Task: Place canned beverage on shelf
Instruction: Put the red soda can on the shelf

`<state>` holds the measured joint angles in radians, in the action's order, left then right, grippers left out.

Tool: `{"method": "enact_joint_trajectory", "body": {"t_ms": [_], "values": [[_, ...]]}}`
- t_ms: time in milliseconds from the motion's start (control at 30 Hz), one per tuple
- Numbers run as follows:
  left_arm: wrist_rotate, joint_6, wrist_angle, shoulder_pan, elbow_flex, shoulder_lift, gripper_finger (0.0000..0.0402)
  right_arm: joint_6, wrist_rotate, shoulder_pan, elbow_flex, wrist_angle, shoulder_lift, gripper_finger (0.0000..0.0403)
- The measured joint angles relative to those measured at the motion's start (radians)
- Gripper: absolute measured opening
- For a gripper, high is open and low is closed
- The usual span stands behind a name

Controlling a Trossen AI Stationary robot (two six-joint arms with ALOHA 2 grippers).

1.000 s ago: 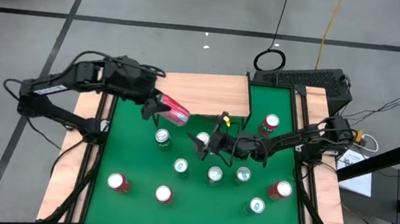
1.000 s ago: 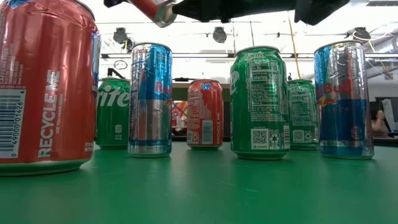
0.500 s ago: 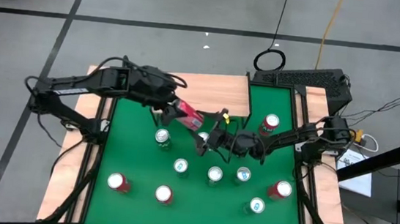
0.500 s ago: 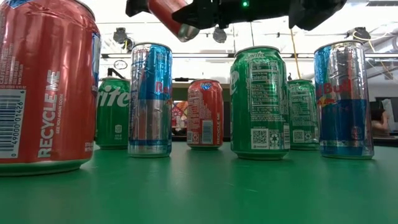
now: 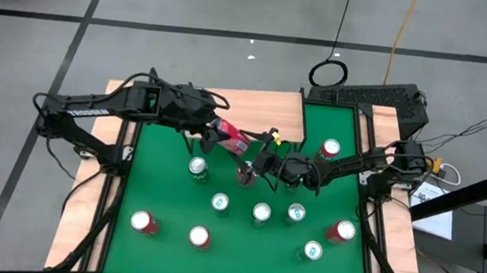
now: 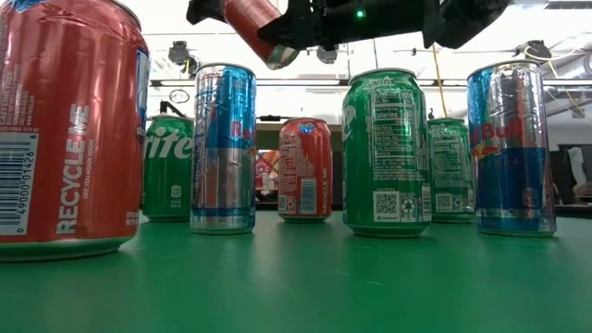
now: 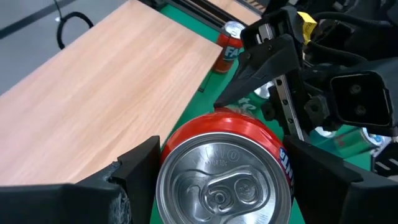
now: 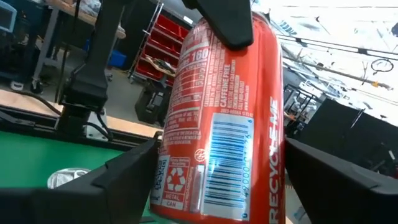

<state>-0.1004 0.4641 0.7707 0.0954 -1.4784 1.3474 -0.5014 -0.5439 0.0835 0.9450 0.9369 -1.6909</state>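
The can (image 5: 228,137) is a red aluminium cylinder with a glossy printed wall and a bright silver lid with a pull tab. It hangs tilted above the green bench (image 5: 166,192), off the surface, just in front of the shelf (image 5: 255,112). The left gripper (image 5: 211,133) has its jaws clamped on the can's wall. The right gripper (image 5: 251,166) stands at the can's far end, jaws apart on either side of it; whether they touch the can cannot be told.

The shelf is a flat board of pale wood with a fine straight grain, bare on top. The bench is covered in a matt green mat, edged by light wooden panels.

The left wrist view (image 7: 225,180) looks at the can's lid end-on, with the shelf board close behind it and a red can (image 7: 231,40) standing past the shelf's end. The right wrist view (image 8: 224,118) shows the printed side instead: barcode, recycling mark and white lettering. The low view (image 6: 254,23) shows only the can's rounded lower end among dark arm parts, high above the standing cans: a red one (image 6: 65,129) nearest, then slim blue-and-silver (image 6: 223,148) and green (image 6: 386,153) ones. The high view shows the other cans spread upright over the bench.
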Motion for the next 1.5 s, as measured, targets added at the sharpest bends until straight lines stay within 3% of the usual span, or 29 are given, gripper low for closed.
{"method": "enact_joint_trajectory", "body": {"t_ms": [167, 333, 700, 1133, 1500], "values": [[-0.006, 0.002, -0.018, -0.001, 0.000, 0.008, 0.0280, 0.077, -0.007, -0.017, 0.073, -0.183, -0.001, 0.0363], [-0.018, 0.010, -0.029, -0.005, 0.000, 0.015, 0.0280, 0.147, -0.009, -0.039, 0.142, -0.321, -0.002, 0.0363], [-0.036, 0.001, -0.014, -0.005, -0.001, 0.014, 0.0282, 0.142, -0.006, -0.033, 0.147, -0.352, -0.002, 0.0280], [-0.085, -0.164, -0.038, -0.007, -0.002, 0.013, 0.0392, 0.192, 0.001, -0.022, 0.145, -0.445, 0.007, 0.0289], [-0.091, -0.483, -0.154, -0.067, -0.003, -0.016, 0.0395, 0.360, 0.253, -0.025, 0.145, -0.817, 0.165, 0.0287]]}}
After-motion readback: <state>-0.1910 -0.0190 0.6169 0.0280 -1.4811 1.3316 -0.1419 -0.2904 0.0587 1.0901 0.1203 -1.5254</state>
